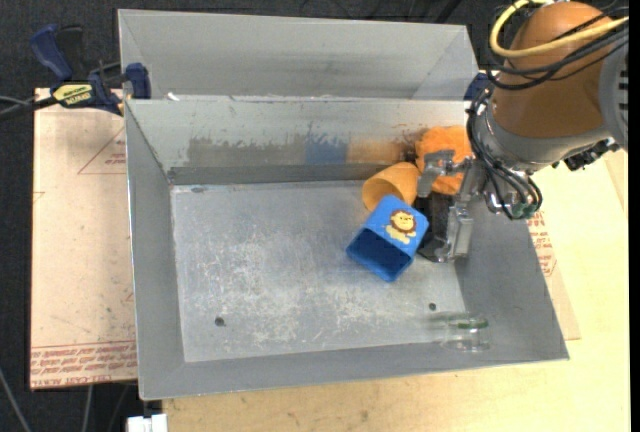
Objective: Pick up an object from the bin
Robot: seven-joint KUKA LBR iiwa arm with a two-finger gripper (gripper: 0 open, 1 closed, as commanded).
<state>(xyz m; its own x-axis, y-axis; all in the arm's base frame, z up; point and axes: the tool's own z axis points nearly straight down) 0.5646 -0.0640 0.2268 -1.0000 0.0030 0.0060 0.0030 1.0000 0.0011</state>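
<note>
2 toppled cups mid-right in grey metal bin [300, 320]: blue plastic lion-face cup [388, 240], orange plastic cup [392, 185] touching behind. Just beside blue cup, gripper [448, 235] low, likely for grasping; spread or pressed, cannot tell.

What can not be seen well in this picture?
Camera view:
Orange thing at the back wall: partly hidden by the gripper.
Orange cup: lower part hidden behind the blue lion box.
Clear thing in the front right corner: too faint to name.
</note>
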